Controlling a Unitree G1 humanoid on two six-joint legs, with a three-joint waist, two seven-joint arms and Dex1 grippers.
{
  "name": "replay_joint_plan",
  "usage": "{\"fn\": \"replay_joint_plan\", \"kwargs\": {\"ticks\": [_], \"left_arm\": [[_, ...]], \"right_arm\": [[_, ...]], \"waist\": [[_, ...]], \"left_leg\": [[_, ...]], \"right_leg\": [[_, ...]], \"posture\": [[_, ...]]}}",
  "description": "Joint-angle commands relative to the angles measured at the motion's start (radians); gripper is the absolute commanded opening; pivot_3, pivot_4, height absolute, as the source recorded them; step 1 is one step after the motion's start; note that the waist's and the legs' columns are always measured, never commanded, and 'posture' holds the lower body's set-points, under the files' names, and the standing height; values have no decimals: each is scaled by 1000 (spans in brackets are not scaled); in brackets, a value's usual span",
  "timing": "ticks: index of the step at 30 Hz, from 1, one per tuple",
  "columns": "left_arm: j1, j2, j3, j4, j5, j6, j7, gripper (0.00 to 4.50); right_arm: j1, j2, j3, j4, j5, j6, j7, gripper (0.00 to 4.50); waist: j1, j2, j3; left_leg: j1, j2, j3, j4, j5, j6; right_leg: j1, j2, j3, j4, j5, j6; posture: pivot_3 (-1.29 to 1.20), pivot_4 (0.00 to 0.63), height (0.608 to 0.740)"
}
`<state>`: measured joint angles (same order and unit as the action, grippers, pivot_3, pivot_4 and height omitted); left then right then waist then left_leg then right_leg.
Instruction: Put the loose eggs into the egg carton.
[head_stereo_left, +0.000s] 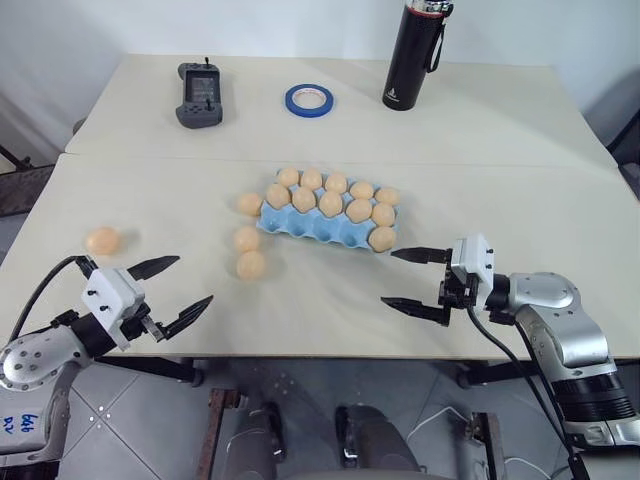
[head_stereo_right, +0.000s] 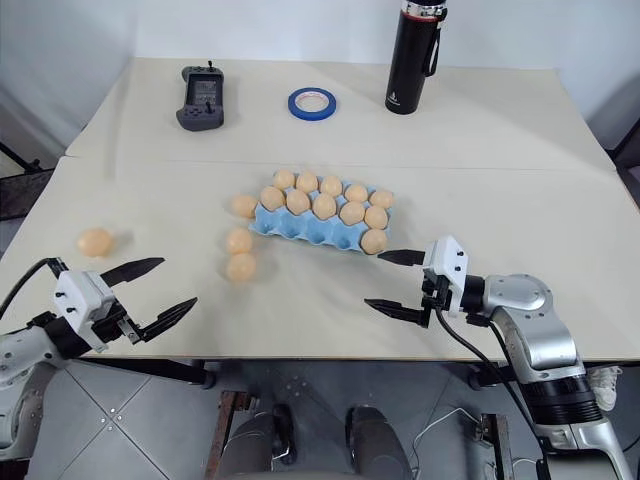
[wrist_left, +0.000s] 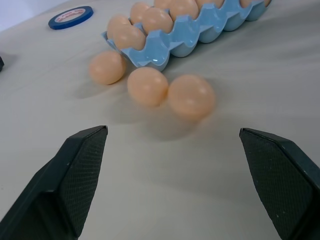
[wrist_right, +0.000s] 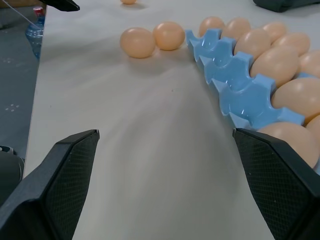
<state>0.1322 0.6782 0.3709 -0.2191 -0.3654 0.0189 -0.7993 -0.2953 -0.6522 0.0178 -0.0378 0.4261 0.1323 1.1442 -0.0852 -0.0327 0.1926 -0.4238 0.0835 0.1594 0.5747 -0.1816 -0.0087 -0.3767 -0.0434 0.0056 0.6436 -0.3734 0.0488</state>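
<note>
Carton (head_stereo_left: 322, 226) mid-tabletop (head_stereo_left: 480, 130), back rows full of eggs, near row mostly empty. Three loose eggs (head_stereo_left: 248, 238) just off its left end, a fourth egg (head_stereo_left: 103, 240) well apart to the left. Left hand (head_stereo_left: 172, 291) spread wide, empty, near the front edge. Right hand (head_stereo_left: 412, 280) spread wide, empty, by the carton's right end.

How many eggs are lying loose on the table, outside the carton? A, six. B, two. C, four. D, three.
C: three eggs lie in a cluster just off the carton at its left end, and one egg lies alone far to the left, near the left gripper.
</note>
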Motion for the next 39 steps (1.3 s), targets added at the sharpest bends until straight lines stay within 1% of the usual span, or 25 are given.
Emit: {"fn": "replay_joint_plan", "kwargs": {"ticks": [1,4,6,10,13,17,22,25,29,32,34,35,36,38,39], "left_arm": [[-10,-11,-10,-12,20,-1,31,4500],[-18,-42,-28,-36,-18,60,57,4500],[-20,-96,-41,-86,-51,112,114,4500],[-15,-208,-114,-162,2,170,251,4500],[-24,-272,-159,-168,50,190,339,4500],[-72,-351,-239,-91,151,169,437,4500],[-172,-416,-320,58,242,97,487,4500],[-250,-438,-331,153,269,76,513,4500],[-318,-452,-342,237,267,45,501,4500],[-320,-449,-342,246,265,39,495,3936],[-307,-441,-348,232,265,43,484,3321],[-295,-437,-344,216,256,54,477,3165],[-286,-435,-341,204,250,62,474,2694],[-269,-425,-336,183,242,74,461,2084],[-259,-416,-338,163,235,83,448,1871]], "right_arm": [[3,13,-11,-23,1,-22,-4,4475],[3,23,-5,-18,-9,-29,-7,4475],[8,29,-5,-28,-11,-26,-11,4475],[26,34,-6,-53,-11,-23,-18,4475],[32,36,-8,-74,-1,-17,-21,4475],[34,42,-5,-104,8,-32,-10,4475],[13,83,-3,-94,9,-77,-18,4475],[4,103,-3,-79,0,-104,-22,4475],[11,120,-1,-62,-7,-126,-33,4475],[17,125,-3,-58,-10,-136,-43,4500],[29,127,-4,-59,-14,-143,-53,4500],[38,130,-7,-62,-15,-144,-62,4500],[45,130,-8,-64,-15,-145,-69,4500],[59,130,-10,-68,-17,-149,-80,4500],[67,129,-11,-68,-19,-152,-85,4500]], "waist": [[0,0,0],[0,0,0],[0,0,0],[4,0,0],[6,0,0],[6,0,0],[7,0,0],[11,0,0],[20,0,0],[26,0,0],[30,0,0],[30,0,0],[30,0,0],[28,0,0],[28,0,0]], "left_leg": [[0,0,0,0,0,0],[0,0,0,2,0,0],[0,0,0,3,0,1],[0,0,0,5,1,4],[0,0,0,7,2,6],[0,0,-1,11,1,4],[0,0,-2,16,1,5],[0,-1,-2,17,1,6],[0,0,-2,17,1,6],[0,0,-1,17,1,6],[0,0,-1,17,1,7],[0,0,-2,17,1,7],[0,0,-2,17,1,6],[0,0,-1,17,1,6],[1,0,-1,17,1,6]], "right_leg": [[0,0,0,0,0,0],[1,0,0,1,0,1],[1,0,0,2,1,2],[2,1,0,3,2,4],[3,1,1,3,3,5],[4,2,1,5,3,6],[5,1,1,8,4,8],[5,1,1,9,4,8],[5,1,0,10,5,8],[4,1,1,10,5,8],[4,1,1,10,5,8],[4,1,1,10,4,8],[4,1,1,10,5,8],[4,1,1,10,5,8],[4,1,1,10,5,8]], "posture": [[0,150,740],[0,150,740],[0,150,740],[0,150,740],[0,150,740],[0,150,740],[0,150,740],[0,150,740],[0,150,740],[0,150,740],[0,150,740],[0,150,740],[0,150,740],[0,150,740],[0,150,740]]}}
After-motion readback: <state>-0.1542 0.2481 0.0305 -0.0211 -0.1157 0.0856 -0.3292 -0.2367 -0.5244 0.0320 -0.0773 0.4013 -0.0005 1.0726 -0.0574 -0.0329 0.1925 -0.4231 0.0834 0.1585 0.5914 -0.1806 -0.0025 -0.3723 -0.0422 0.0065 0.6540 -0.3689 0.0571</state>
